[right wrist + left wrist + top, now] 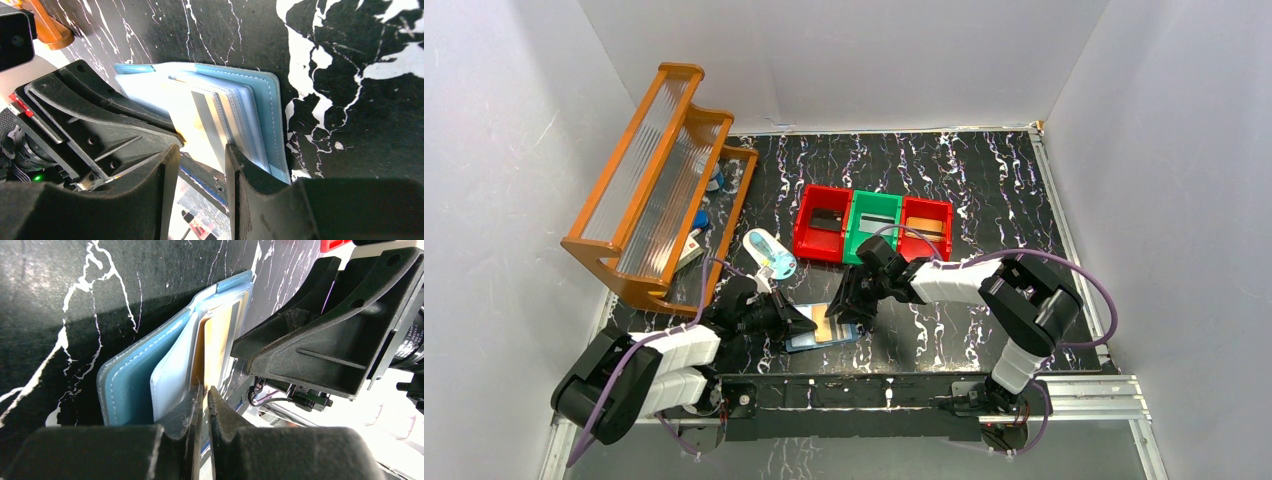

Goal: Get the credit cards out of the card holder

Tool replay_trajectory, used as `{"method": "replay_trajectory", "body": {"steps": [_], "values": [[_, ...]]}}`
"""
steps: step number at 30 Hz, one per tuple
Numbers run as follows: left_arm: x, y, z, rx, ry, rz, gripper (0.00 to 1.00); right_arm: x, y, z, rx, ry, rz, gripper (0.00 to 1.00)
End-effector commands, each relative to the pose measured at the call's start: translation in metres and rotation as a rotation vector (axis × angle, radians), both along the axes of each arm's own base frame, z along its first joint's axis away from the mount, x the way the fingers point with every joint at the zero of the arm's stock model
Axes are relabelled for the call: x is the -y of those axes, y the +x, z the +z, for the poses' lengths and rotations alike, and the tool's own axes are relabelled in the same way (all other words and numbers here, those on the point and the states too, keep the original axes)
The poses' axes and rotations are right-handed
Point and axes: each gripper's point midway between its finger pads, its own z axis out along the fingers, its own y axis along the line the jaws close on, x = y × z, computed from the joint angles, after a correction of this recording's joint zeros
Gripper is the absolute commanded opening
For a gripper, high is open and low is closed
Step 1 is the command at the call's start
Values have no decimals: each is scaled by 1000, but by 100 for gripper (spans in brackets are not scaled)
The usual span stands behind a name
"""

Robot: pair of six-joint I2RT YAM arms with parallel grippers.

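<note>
**Mia:** Where is the card holder (824, 330) lying?

**Ben:** It is lying open on the counter (984, 180), down at 6 o'clock. It is close to the near edge, right between the two arms.

**Mia:** What is the left claw (205, 397) doing?

**Ben:** It is sitting at the holder's 9 o'clock side. It is clenched tight, and its tips are touching the holder's edge. It may be pinching a thin pocket there, but I cannot tell for sure.

**Mia:** And the right claw (202, 160)?

**Ben:** It is hanging over the holder from the 1 o'clock side. Its two fingers are standing apart, but it is gripping the holder. A tan-orange card (215, 345) is poking out of a pocket, and its edge is showing between those fingers. They are squeezing it.

**Mia:** So which step are they doing?

**Ben:** I think they are getting ready to pull that card out. One claw is pinning the holder down, and the other is lining up on the card.

**Mia:** What is the next move asking for?

**Ben:** The left claw should close on the card's free edge only, not on the clear pocket. Then it should slide the card straight out while the right claw is stopping the holder from sliding along.

**Mia:** Where might the card go?

**Ben:** Red and green bins (802, 230) are sitting at 12 o'clock from the holder. That is just my guess.
</note>
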Motion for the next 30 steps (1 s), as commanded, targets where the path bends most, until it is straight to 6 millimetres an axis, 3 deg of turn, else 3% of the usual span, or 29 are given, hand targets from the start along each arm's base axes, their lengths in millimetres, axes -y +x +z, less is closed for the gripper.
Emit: {"method": "replay_trajectory", "body": {"steps": [1,8,14,21,30], "values": [[23,14,49,139,-158,-73,7,26,-27,-54,-65,-169,19,48],[28,15,46,134,-164,-109,9,26,-28,-54,-68,-164,21,48],[26,14,37,116,-131,-109,0,26,-28,-55,-70,-166,21,48],[10,12,16,88,20,-85,0,36,-25,-60,-64,-233,6,49],[-5,6,9,83,110,-67,0,42,-21,-61,-64,-250,-17,50]]}}
